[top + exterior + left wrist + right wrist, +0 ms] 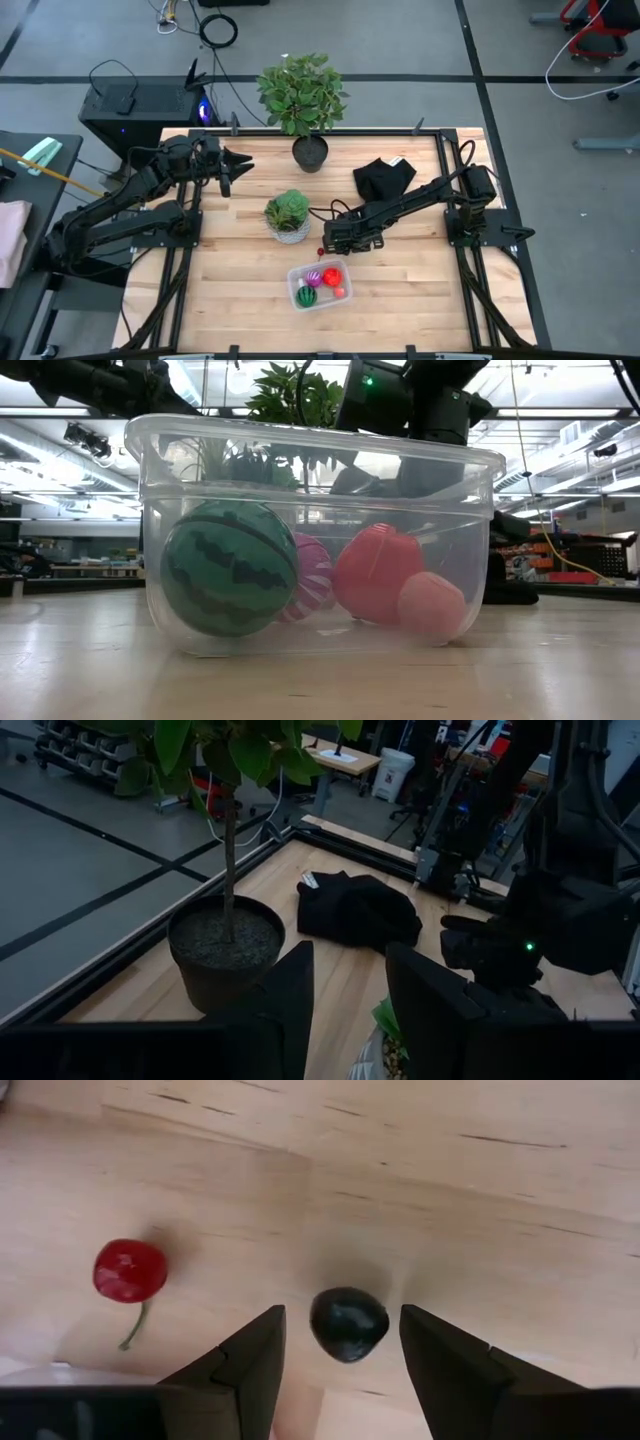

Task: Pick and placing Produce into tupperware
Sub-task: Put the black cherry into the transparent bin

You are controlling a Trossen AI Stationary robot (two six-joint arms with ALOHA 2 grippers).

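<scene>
Produce is split between two places: the striped green ball [228,567], a purple piece [312,577], a red piece [378,572] and a pink-red one [431,606] already sit in the tupperware [318,285], while a small dark piece [348,1323] and a red cherry [130,1270] lie loose on the table [240,290], just beyond the tub. My right gripper [335,1342] hangs low over the dark piece with its fingers spread, one on each side and neither touching it. My left gripper [348,990] waits with fingers apart near the back of the table, by the tall potted plant [303,98].

I judge the main risk to be the dark piece itself: it is round and glossy, so if I close off-centre it could squirt out and roll across the wood. The cherry lies near enough that a sideways nudge might send it away too.

From above, my own wrist covers the dark piece, and only a red speck of cherry shows. From table height the tub fills the view and hides both loose pieces. I cannot tell what fruit the dark piece is meant to be.
</scene>
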